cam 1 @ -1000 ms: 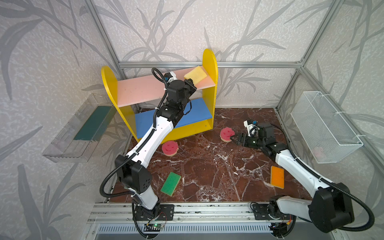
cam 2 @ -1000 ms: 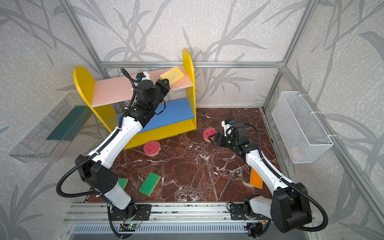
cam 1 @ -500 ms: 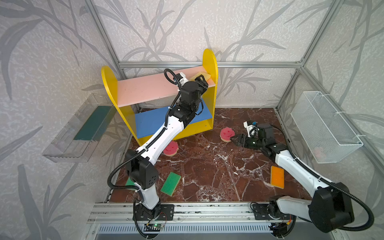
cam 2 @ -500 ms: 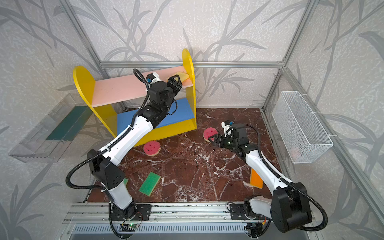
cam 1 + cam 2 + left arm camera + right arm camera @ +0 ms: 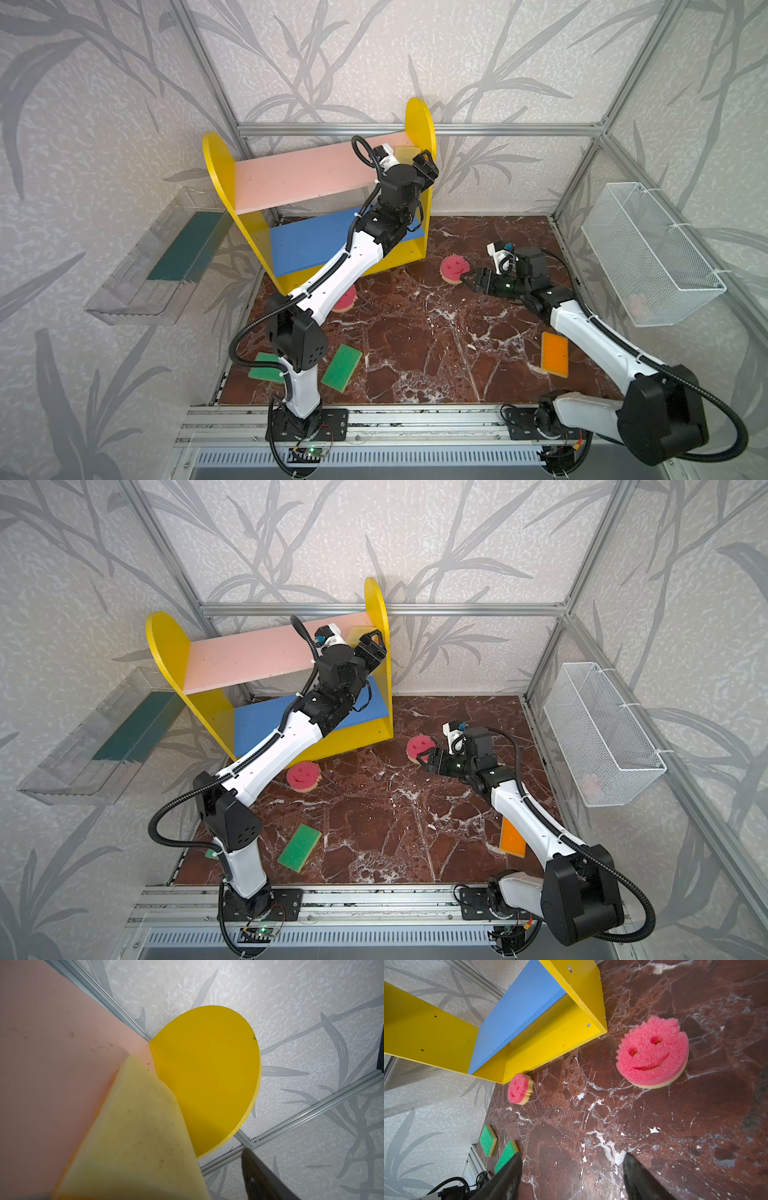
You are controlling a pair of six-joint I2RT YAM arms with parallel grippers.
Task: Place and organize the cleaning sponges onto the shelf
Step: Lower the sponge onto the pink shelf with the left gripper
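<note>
Red-brown marble floor point(image 5: 415, 340), yellow shelf point(image 5: 299, 183), leaf-patterned walls point(image 5: 311, 50)

1. L arm point(image 5: 349, 266): extended fwd and up, elbow low, wrist raised high.
2. L hand point(image 5: 369, 643): jaws apart. Wrist view shows one finger point(image 5: 261, 1178) standing clear, no grip seen.
3. R arm point(image 5: 590, 332): reaching fwd, kept low, forearm approx. level.
4. R hand point(image 5: 571, 1167): pointed toward centre, tilted down. Both fingers point(image 5: 508, 1178) well apart, nothing btwn them.
</note>
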